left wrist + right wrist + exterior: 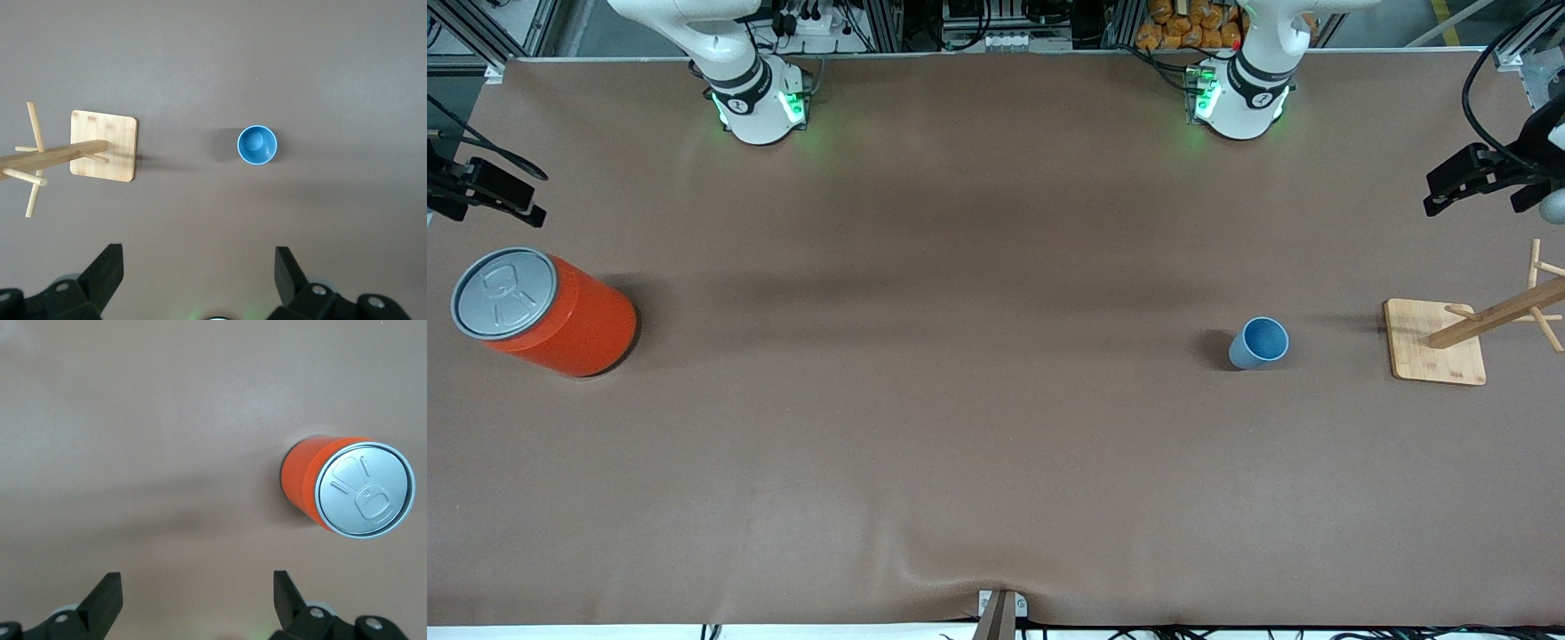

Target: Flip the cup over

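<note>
The small light-blue cup [1259, 343] stands upright on the brown table with its mouth up, toward the left arm's end. It also shows in the left wrist view [257, 145], where I look straight down into its darker blue inside. My left gripper [198, 257] is open and empty, high above the table and well apart from the cup. My right gripper [197, 580] is open and empty, high above bare table, apart from the orange can. Both grippers show at the edges of the front view, as do the arms' bases.
A large orange can [543, 311] with a grey pull-tab lid stands at the right arm's end, also in the right wrist view [347, 490]. A wooden peg rack on a square base [1436, 354] stands beside the cup at the left arm's end [103, 145].
</note>
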Available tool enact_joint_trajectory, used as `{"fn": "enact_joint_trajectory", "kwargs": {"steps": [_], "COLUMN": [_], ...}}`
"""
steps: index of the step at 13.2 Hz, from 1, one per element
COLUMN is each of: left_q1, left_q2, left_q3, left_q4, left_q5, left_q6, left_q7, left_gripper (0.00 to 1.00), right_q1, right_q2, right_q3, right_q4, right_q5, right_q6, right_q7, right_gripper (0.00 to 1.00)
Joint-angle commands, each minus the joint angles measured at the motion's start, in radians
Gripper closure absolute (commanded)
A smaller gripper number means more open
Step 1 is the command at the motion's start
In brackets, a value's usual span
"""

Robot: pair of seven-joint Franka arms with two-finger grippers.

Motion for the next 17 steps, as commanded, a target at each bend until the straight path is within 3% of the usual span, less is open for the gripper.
{"fn": "enact_joint_trajectory", "kwargs": {"steps": [1,6,17], "left_q1": [0.001,0.001,0.001], "left_q2": [-0.008,-0.005,0.003], "left_q3": [0.000,0.002,-0.008], "left_q4": [0.000,-0.003,0.000], "left_q5": [-0.010,-0.010,-0.031], "left_q6": [-0.014,-0.014,-0.034], "left_q7": [-0.007,-0.005,-0.004], "left_gripper": [0.00,0.00,0.00], "right_q1": [0.001,0.002,-0.006], "right_q2": [-0.006,-0.006,-0.008], "right_q3": [0.005,0.005,0.003], "right_q4": [-0.002,-0.002,0.000], "right_q5": [0.003,0.048,0.046], "right_q6": [0.000,0.005,-0.008], "right_q7": [0.004,0.004,0.002], "right_gripper": [0.00,0.00,0.00]}}
